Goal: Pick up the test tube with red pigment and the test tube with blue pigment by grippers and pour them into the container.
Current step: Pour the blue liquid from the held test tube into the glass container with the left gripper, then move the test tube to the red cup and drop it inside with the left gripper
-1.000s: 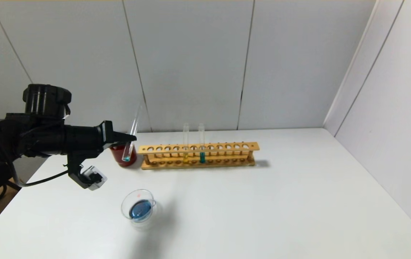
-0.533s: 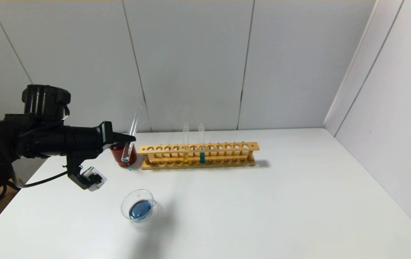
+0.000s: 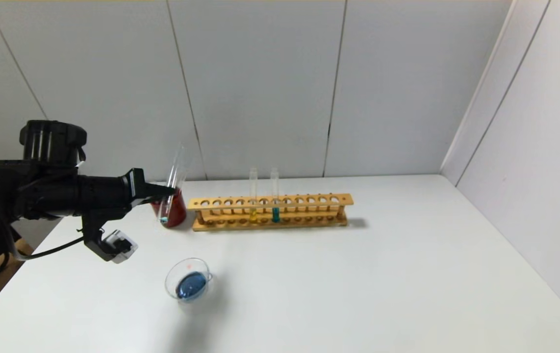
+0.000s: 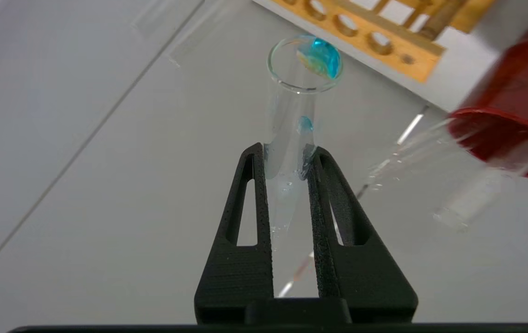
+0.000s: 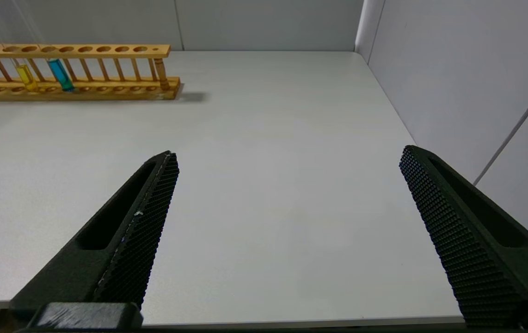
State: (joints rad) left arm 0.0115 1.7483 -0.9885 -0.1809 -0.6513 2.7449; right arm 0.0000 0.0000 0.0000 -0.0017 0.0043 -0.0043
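The left gripper (image 3: 174, 188) had drawn back leftward, carrying the blue tube (image 3: 172, 184) clamped between its fingers, nearly drained, in front of the red cup (image 3: 176, 212). The dish (image 3: 188, 283) already held blue liquid. It seemed a discard step; next, lower and release. The right gripper (image 5: 287, 194) sat wide open, off to the right.

Red cup (image 3: 174, 212) partly hidden behind left claw (image 3: 171, 189) and its tube (image 3: 171, 185); cup cut by left wrist frame edge. Rack (image 5: 67, 69) cut at right wrist edge. Right claw (image 5: 287, 162) bases run off-frame
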